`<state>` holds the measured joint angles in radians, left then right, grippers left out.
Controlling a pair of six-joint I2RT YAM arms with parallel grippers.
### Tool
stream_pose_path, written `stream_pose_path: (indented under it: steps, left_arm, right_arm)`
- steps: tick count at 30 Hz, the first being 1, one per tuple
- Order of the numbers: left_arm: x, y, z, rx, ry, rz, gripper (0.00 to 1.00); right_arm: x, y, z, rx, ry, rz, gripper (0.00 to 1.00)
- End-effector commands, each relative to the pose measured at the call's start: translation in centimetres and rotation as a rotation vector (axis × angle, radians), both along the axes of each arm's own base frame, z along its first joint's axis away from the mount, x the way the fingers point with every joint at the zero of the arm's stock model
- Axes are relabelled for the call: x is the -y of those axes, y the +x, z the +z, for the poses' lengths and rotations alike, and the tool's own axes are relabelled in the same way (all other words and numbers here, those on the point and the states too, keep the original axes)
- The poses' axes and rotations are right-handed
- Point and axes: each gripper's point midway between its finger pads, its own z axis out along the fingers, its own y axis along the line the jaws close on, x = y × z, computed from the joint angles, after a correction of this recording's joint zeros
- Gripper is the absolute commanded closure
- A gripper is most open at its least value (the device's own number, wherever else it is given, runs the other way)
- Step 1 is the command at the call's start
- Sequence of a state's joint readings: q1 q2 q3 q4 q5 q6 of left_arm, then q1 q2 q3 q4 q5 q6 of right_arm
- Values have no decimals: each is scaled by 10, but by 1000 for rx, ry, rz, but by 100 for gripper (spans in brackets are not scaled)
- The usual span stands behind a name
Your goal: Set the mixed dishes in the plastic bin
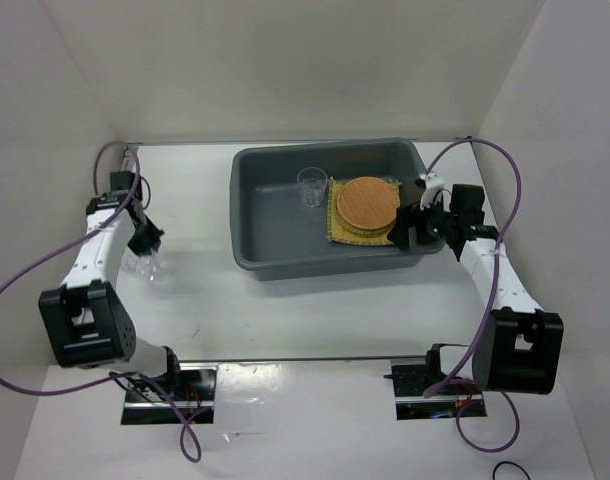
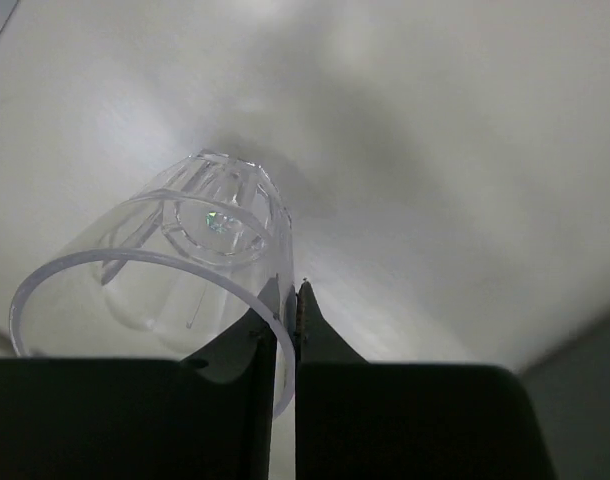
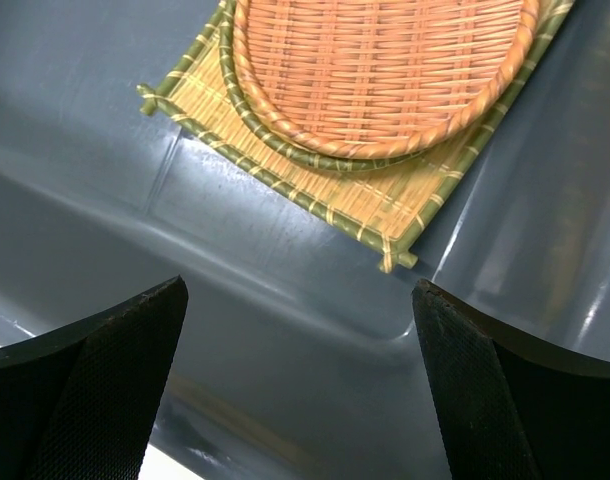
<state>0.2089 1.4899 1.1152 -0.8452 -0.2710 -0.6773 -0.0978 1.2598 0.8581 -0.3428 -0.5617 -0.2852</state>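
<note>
- The left claw (image 2: 293,300) is clenched on the wall of a clear glass cup (image 2: 175,260), one finger inside the rim and one outside; the cup sits near the left edge of the bench (image 1: 285,320), well apart from the plastic bin (image 1: 247,262)
- Inside the bin, a second glass cup (image 1: 311,186) stands just beside the yellow mat (image 3: 385,215), which carries the orange-brown disc (image 3: 385,60) toward the bin's right end
- The right claw (image 3: 297,290) hangs released over the bin's near right corner, grasping nothing
- Step in hand, by my reading: picking up the only dish seen outside the bin
- Next move calls for lifting the cup without it slipping from this thin pinch, carrying it over the rim, and lowering it onto bare floor at the bin's left end
</note>
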Motion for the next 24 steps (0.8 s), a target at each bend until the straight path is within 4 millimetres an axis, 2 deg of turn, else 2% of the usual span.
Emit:
stream_pose_path:
  steps: [1,2,3,5,6,7,9,10,11,12,13,14,15,16,17,18,19,20,21,22,23,24]
  left_arm:
    - [28,64,135,499,-39,-138,100]
    - [42,82,164,625,-73,-214,100]
    - [74,92,185,714,-214,-337,100]
    - [119,108,228,906,-332,-521,100]
    - [144,105,240,951,-431,-613,100]
    - [166,108,251,991,-484,-658,100]
    - [192,111,245,967,-538,-725,100]
    - [205,111,238,936,-557,-766,100]
    - [231,116,227,882,-590,-824,100]
    - [244,115,214,816,-598,-845,100]
    - [256,124,190,738,-579,-873,100]
    - [283,119,183,693,-570,-929,100]
    - [293,122,176,663,-542,-944,100]
    - [298,133,162,613,-486,-928,100]
    - [314,130,154,581,-467,-968,100]
    - [317,131,144,536,-450,-960,100]
    - [319,138,120,478,-412,-952,100]
    - [325,144,121,472,-407,-956,100]
    - [331,145,111,444,-402,-960,100]
    - [331,148,88,384,-378,-947,100]
    - [332,157,88,394,-362,-940,100]
    - [338,156,70,349,-350,-943,100]
  right_arm:
    - [2,-6,-8,-21,16,-11,2]
    - [-1,-5,-3,-10,28,4,2]
    - [-8,-5,3,3,55,34,2]
    - [-13,1,26,36,105,60,2]
    - [-16,3,36,58,114,76,2]
    - [-17,9,54,94,120,92,2]
    - [-21,12,72,124,136,108,2]
    - [-20,17,93,172,133,108,2]
    - [-19,19,99,178,137,92,8]
    - [-13,28,118,235,111,58,14]
    - [-4,33,124,253,100,19,24]
    - [0,36,128,252,100,-18,56]
    - [7,42,134,273,84,-60,74]
    - [23,47,136,292,32,-144,89]
    - [30,49,135,288,15,-189,100]
    - [41,50,124,266,-19,-246,100]
    - [46,50,118,261,-46,-257,100]
    - [49,46,114,256,-68,-267,100]
    - [53,44,103,238,-94,-271,100]
    - [59,40,97,221,-117,-305,100]
    - [63,36,93,211,-138,-319,100]
    - [66,34,86,195,-149,-334,100]
